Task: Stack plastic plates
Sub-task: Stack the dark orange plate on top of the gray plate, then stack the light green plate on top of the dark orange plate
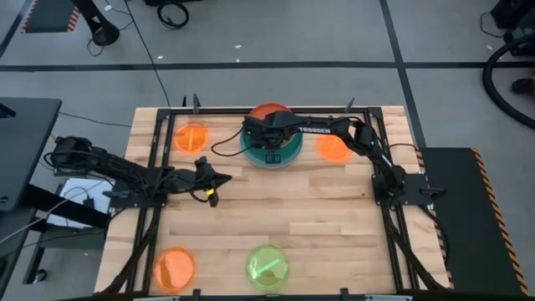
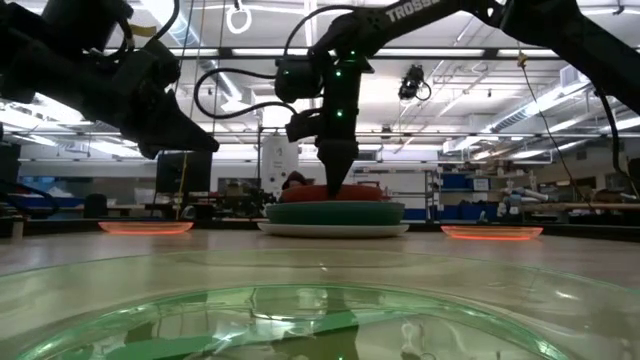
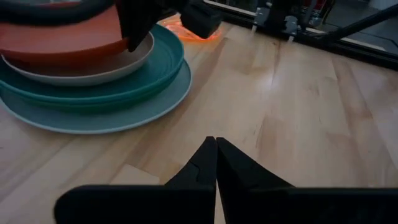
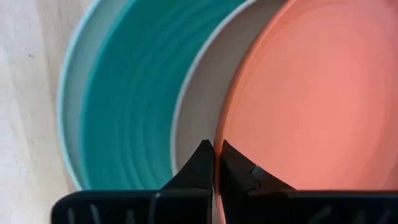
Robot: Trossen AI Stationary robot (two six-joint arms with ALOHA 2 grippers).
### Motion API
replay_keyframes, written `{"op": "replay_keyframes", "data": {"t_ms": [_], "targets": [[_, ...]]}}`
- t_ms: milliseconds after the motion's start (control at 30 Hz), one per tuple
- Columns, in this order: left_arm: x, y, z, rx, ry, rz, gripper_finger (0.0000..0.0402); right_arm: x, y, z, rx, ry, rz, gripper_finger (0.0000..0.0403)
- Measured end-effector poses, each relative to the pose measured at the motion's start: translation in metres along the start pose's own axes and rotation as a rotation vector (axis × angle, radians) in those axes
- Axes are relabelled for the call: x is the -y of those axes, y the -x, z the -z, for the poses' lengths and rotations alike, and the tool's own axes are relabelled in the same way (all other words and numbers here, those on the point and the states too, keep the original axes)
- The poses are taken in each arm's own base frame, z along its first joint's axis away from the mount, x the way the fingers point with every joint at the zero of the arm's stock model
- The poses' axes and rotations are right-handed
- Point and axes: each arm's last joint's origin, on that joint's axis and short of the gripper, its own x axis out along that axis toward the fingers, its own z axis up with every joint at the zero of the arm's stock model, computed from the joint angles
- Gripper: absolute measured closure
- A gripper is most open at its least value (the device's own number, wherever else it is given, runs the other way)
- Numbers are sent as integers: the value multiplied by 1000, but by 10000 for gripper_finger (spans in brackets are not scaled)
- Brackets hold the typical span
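Note:
A stack of large plates stands at the table's far middle: light blue (image 3: 124, 118) at the bottom, then dark green (image 2: 300, 213), teal (image 3: 163, 65) and beige (image 3: 121, 70). The red-orange plate (image 3: 62, 37) lies on top, shifted toward the far edge (image 1: 267, 111). My right gripper (image 4: 213, 147) points down over the stack and is shut on the red-orange plate. My left gripper (image 1: 226, 177) hovers shut, left of and nearer than the stack. Three small orange plates (image 1: 192, 136) (image 1: 333, 148) (image 1: 175, 267) and a lime green one (image 1: 269, 266) lie flat on the wood. My right gripper pinches the red-orange plate's rim (image 4: 217, 134), on the side that lies over the beige plate (image 4: 189, 118). One finger is inside the rim and one outside. The fingers (image 2: 335, 170) come from above, pointing down. The plate still rests on the stack, roughly level.
A black frame (image 1: 159, 134) runs along the table's left, far and right sides. The middle of the wooden top (image 1: 292, 209) is bare. The lime green plate (image 2: 300, 320) fills the low view's foreground. Cables and floor lie beyond the far edge.

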Motion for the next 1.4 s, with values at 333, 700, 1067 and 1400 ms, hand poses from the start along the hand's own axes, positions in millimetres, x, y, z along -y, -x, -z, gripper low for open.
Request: {"op": "replay_keyframes", "data": {"t_ms": [333,700,1067,1400], "targets": [[-1,-1,-1,9,3,-5,392,-10,-16,5,-24,7,8,371],[-1,-1,-2,12,-21,-4,392,-16,-16,2,-14,20,56,328],[0,-1,-4,32,-26,2,392,-28,4,0,7,49,105,269],[2,0,-8,70,-8,23,392,-41,57,6,87,62,103,260]]}}
